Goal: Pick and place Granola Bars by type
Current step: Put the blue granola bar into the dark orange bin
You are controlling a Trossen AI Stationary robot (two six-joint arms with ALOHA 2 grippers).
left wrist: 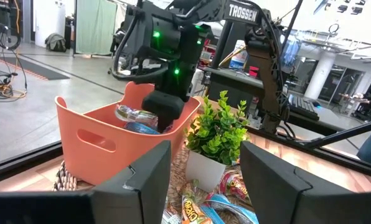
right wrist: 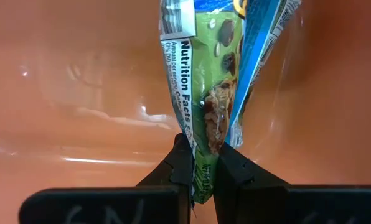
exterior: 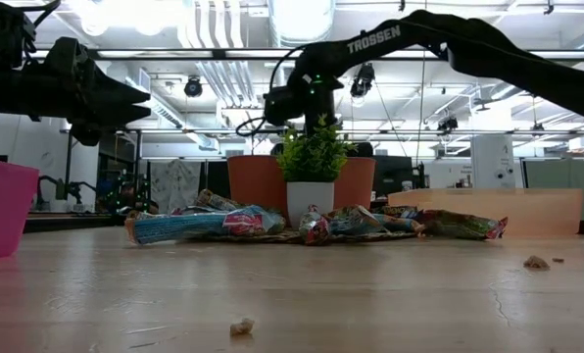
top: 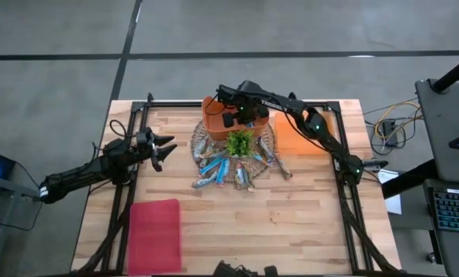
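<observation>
Several granola bars (top: 222, 171), blue and brownish, lie on a round woven mat (top: 201, 137) around a small potted plant (top: 240, 143). My right gripper (top: 233, 118) is over the orange bin (top: 210, 115) at the far side, pointing down, shut on a blue-green wrapped bar (right wrist: 216, 74). In the left wrist view that bar (left wrist: 134, 117) sits just inside the bin's rim (left wrist: 98, 134). My left gripper (top: 165, 150) waits open left of the mat, level, with nothing between its fingers (left wrist: 151, 177). My right gripper pinches one end of the bar's wrapper (right wrist: 204, 155) between its two fingertips (right wrist: 179, 163). The fingers come from above, pointing down. The bar sticks out sideways from them inside the orange bin; whether it touches the bin's floor I cannot tell.
A pink bin (top: 154, 235) stands at the near left of the table. An orange bin stands right of the mat. Small crumbs (exterior: 241, 327) dot the near tabletop. Black frame rails (top: 345, 200) run along the table's sides.
</observation>
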